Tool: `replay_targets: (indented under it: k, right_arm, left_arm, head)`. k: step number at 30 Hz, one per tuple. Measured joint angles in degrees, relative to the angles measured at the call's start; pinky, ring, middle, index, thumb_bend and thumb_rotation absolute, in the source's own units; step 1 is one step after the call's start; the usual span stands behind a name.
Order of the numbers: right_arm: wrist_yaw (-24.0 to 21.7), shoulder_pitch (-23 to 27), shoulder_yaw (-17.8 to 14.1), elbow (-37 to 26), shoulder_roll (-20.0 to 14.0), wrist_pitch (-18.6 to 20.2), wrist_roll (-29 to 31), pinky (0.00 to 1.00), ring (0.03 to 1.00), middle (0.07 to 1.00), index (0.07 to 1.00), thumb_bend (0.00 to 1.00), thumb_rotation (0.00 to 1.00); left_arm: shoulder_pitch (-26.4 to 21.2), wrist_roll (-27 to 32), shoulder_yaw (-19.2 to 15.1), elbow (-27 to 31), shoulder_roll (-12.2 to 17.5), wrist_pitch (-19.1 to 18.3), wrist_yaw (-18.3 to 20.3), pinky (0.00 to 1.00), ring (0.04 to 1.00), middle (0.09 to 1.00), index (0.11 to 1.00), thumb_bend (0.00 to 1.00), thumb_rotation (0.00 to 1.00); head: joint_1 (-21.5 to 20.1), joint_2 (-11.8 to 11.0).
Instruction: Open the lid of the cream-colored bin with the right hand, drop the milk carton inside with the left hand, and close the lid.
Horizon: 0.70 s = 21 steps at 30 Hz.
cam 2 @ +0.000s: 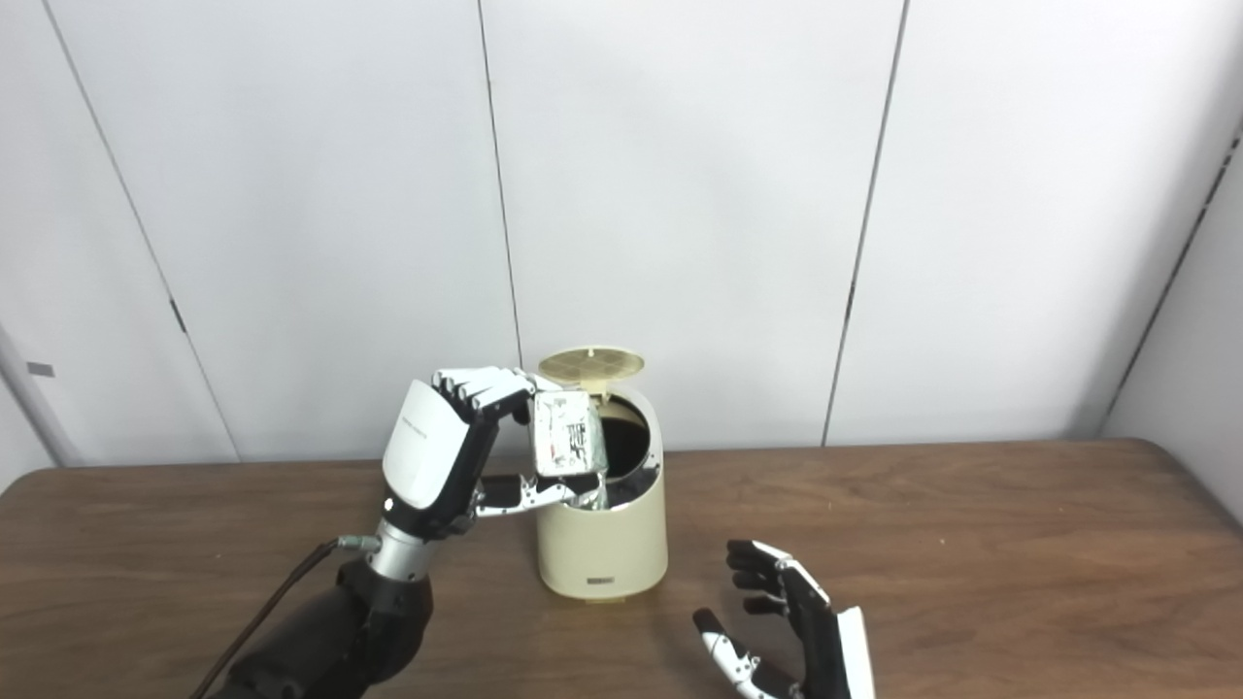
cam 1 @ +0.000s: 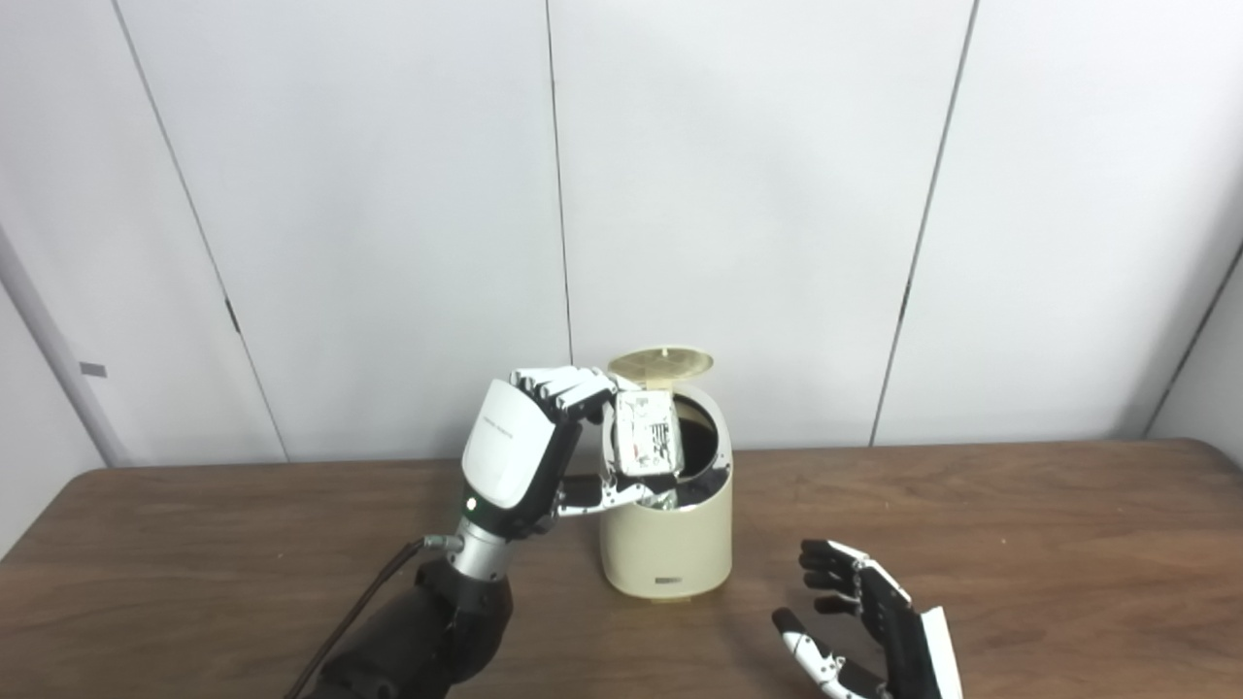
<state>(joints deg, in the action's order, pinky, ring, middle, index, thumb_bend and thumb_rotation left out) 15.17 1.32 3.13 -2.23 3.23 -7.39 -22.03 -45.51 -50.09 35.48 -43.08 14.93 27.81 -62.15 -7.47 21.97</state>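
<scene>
The cream-colored bin [cam 1: 666, 544] stands on the wooden table [cam 1: 1020, 544] with its round lid [cam 1: 660, 365] tipped up at the back and its dark inside showing. My left hand [cam 1: 529, 451] is shut on the milk carton [cam 1: 647, 435], a white box with red and black print. It holds the carton upright over the bin's left rim, partly above the opening. My right hand [cam 1: 869, 626] hovers low near the table's front edge, right of the bin, open with fingers spread and holding nothing.
White wall panels [cam 1: 738, 194] rise behind the table. A black cable [cam 1: 359, 607] runs along the left forearm. Bare tabletop lies to both sides of the bin.
</scene>
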Motion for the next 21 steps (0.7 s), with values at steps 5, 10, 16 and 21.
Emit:
replay_targets:
  k: [5,10,16,21]
  right_arm:
    - [-0.2,0.0,0.0,0.0,0.0,0.2,0.5,0.60,0.691,0.716,0.709,0.26,0.12]
    - [0.0,0.0,0.2,0.1,0.1,0.1,0.0,0.60,0.687,0.713,0.705,0.26,0.11]
    - [0.1,0.2,0.2,0.3,0.3,0.1,0.1,0.59,0.681,0.708,0.703,0.26,0.09]
    - [1.0,0.4,0.3,0.4,0.4,0.1,-0.3,0.59,0.674,0.701,0.695,0.26,0.09]
  left_arm:
    - [-0.1,-0.1,-0.2,0.5,0.3,0.0,1.1,0.19,0.344,0.461,0.545,0.49,0.00]
    - [-1.1,-0.3,-0.2,-0.5,0.3,0.0,1.2,0.19,0.342,0.460,0.544,0.49,0.00]
    - [-2.5,-0.3,0.6,-1.7,0.3,-0.2,1.2,0.19,0.348,0.470,0.546,0.49,0.00]
    - [-3.4,0.0,1.3,-2.9,0.3,-0.2,1.2,0.20,0.352,0.475,0.546,0.49,0.00]
  head:
    - [-0.3,-0.1]
    - [-0.4,-0.3]
    - [-0.7,-0.4]
    - [-0.7,-0.6]
